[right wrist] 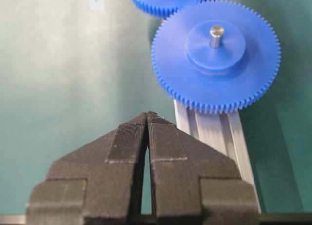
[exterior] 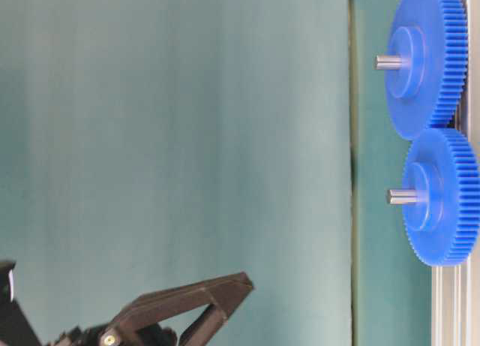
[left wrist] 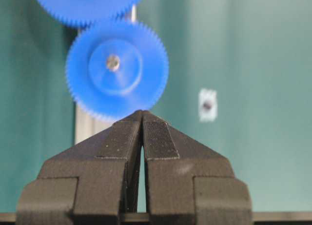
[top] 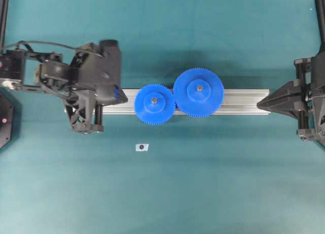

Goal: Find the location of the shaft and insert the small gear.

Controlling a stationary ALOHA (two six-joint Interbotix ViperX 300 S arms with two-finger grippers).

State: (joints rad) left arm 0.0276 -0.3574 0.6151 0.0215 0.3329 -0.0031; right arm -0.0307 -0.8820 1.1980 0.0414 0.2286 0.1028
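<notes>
On the green tabletop (top: 213, 183) lies a long silver rail (top: 244, 101), and it runs from one arm to the other. The left arm (top: 91, 81) sits over the left end of the rail. The right arm (top: 310, 99) waits at the right end.

Two blue gears sit on the rail, side by side. The big gear (top: 198, 92) is nearer the right arm. The small gear (top: 154, 104) is just to its left, and their teeth touch. In the table-level view, a little metal shaft (exterior: 401, 197) pokes out through the middle of the small gear. The small gear lies flat against the rail. So it looks like the small gear is already on its shaft, and the main job seems done.

The left gripper (left wrist: 142, 118) has its jaws closed together, with nothing between them. It is near the small gear but not touching it. The right gripper (right wrist: 147, 118) also has closed, empty jaws, and it is apart from the big gear.

A tiny white tag with a dark dot (top: 141, 147) lies alone on the tabletop, near the small gear.

What seems left is for the arms to pull away.
</notes>
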